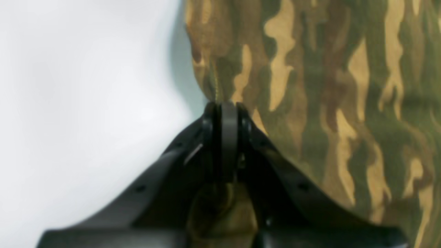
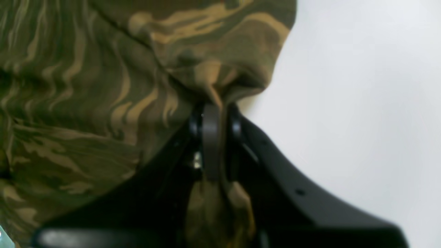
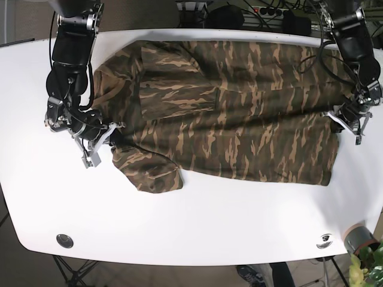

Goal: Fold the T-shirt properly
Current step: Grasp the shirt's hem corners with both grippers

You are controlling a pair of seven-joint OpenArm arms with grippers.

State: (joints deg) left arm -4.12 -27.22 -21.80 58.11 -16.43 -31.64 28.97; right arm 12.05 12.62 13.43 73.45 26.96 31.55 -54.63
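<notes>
Right now you have the T-shirt (image 3: 227, 113) spread across the middle of the white table (image 3: 197, 221), lying sideways, with one sleeve already turned in over the chest on the far side and the other sleeve (image 3: 152, 170) sticking out toward the near edge of the table. Your right gripper (image 3: 100, 139) sits at the shirt's collar-and-shoulder end, and the right wrist view shows its jaws pressed together on a bunched pinch of the camouflage cloth. Your left gripper (image 3: 350, 119) is at the opposite end of the shirt, at the hem, and the left wrist view shows those jaws likewise closed tight on the fabric edge, with cloth trailing back between the fingers. So both ends of the shirt are held, and I judge you are at the start of a lengthwise fold, with the two grips taken but the cloth not yet lifted much off the table. The next move calls for opening the left gripper and letting go of the hem. Watch the loose sleeve near the table's front edge; it will likely need tucking inward, or it will spoil a clean rectangle.
</notes>
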